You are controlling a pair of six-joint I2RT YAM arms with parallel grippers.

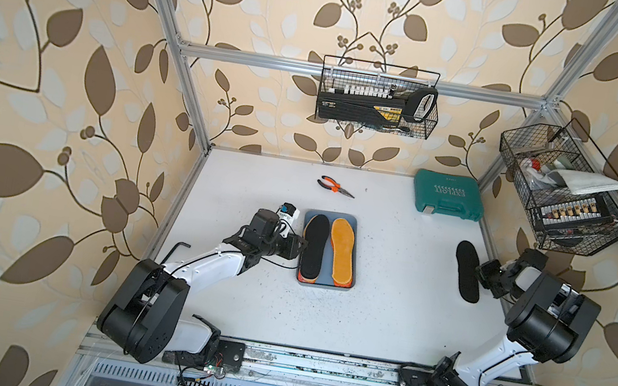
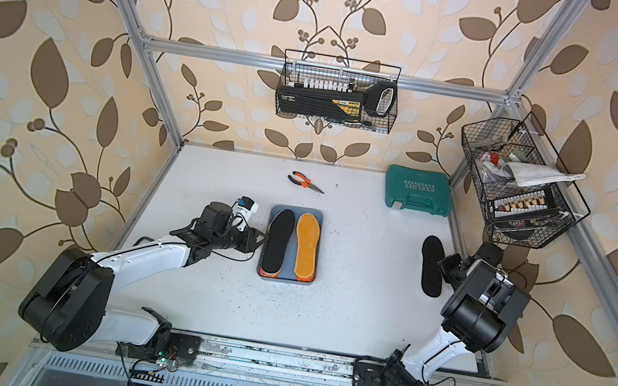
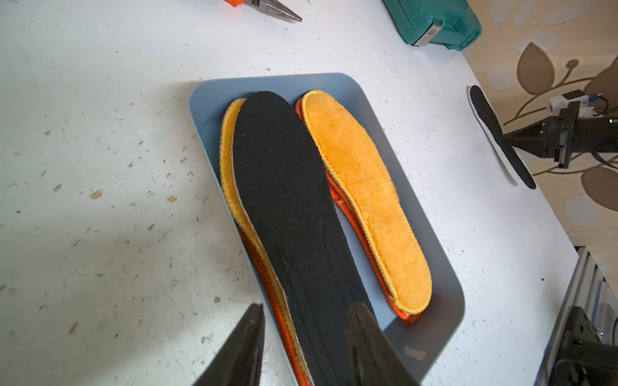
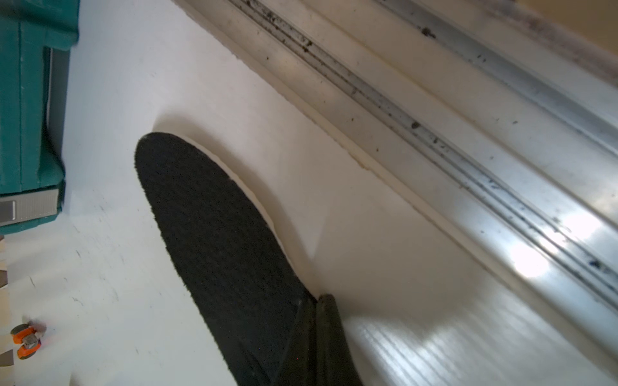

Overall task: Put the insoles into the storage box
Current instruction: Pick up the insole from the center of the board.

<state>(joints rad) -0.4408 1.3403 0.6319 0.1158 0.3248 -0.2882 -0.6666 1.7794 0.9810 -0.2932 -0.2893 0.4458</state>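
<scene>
Black insole by the tabletop's right edge: right fingers pinch it; lift level, clear the storage box rim; left fingers apart, empty

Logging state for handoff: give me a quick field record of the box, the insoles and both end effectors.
box: blue-grey, mid-table
in box: two stacks, topped by a black insole and an orange-yellow insole
outside box: loose black insole, near right table edge
right end effector: shut on loose black insole
left end effector: open, over the box's black insole
clutter: pliers, green case
</scene>
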